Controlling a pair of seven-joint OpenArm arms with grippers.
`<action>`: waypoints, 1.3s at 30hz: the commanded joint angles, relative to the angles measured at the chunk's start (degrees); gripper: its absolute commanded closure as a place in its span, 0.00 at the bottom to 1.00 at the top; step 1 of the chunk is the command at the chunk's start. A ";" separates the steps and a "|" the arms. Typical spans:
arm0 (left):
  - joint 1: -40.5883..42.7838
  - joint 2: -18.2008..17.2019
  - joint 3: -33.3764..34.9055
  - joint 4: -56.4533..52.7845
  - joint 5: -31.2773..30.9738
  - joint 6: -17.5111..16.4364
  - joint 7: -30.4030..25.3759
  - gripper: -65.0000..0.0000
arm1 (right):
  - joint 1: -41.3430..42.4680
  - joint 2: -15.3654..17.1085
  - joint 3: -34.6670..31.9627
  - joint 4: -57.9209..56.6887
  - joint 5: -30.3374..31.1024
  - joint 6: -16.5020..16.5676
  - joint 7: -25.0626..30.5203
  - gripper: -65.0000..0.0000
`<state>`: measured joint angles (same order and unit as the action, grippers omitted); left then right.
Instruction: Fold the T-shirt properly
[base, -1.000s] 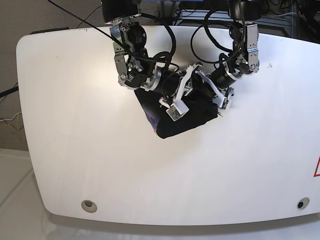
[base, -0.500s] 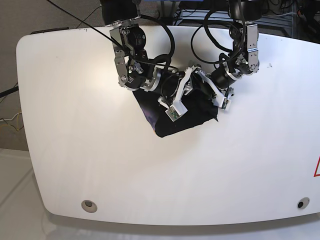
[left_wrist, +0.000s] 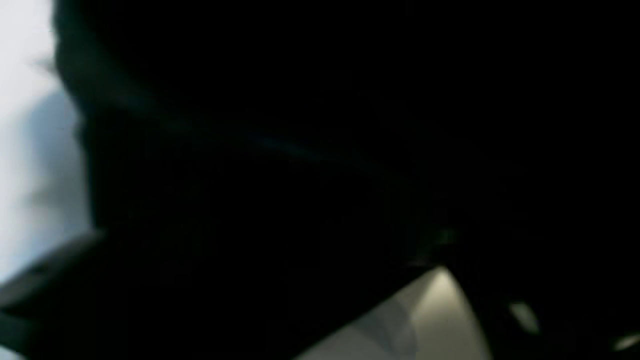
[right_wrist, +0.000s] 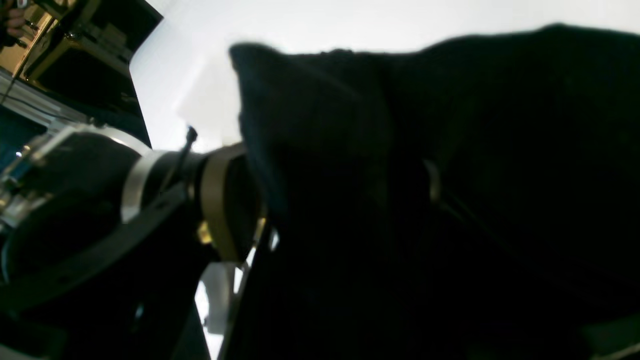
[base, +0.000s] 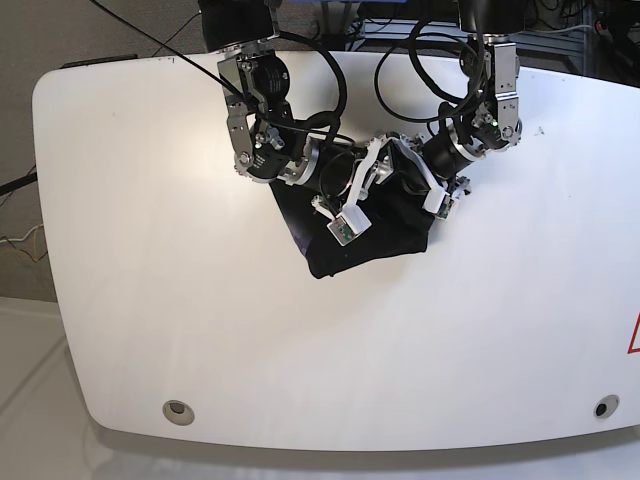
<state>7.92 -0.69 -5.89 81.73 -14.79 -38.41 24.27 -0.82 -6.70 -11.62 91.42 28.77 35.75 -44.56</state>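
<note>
The black T-shirt (base: 375, 240) lies bunched into a small dark heap at the middle back of the white table (base: 150, 250). Its printed mark is hidden. My right gripper (base: 378, 172) comes in from the view's left and my left gripper (base: 418, 180) from the view's right. They meet over the shirt's upper edge, both closed in the cloth. Black cloth (right_wrist: 450, 200) fills the right wrist view as a raised fold, hiding the fingertips. The left wrist view is almost wholly dark cloth (left_wrist: 320, 150).
The table has a round hole at the front left (base: 178, 408) and another at the front right (base: 600, 407). A red mark (base: 634, 335) sits at the right edge. Cables and dark equipment (base: 330, 15) stand behind the back edge. The left arm's wrist (right_wrist: 150, 200) shows in the right wrist view.
My left gripper has drawn a little up and my right gripper a little down, closer together. The shirt heap has tightened, and its lower edge has flattened and shifted slightly left.
</note>
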 joint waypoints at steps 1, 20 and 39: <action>-0.32 -0.15 -0.04 1.04 0.41 0.74 0.91 0.20 | 0.86 -0.64 -0.30 0.85 1.77 0.69 1.17 0.39; -0.49 -0.23 -2.15 2.79 -8.11 0.74 0.91 0.19 | 0.95 0.15 -0.30 0.85 1.77 0.69 1.17 0.39; -0.32 -0.15 -0.13 8.24 -8.03 1.01 1.09 0.19 | 1.74 -0.03 1.90 0.76 1.77 0.69 1.17 0.39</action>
<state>8.58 -0.82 -5.93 87.77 -20.56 -36.88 27.88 0.25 -6.35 -9.80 91.44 30.41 36.16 -43.53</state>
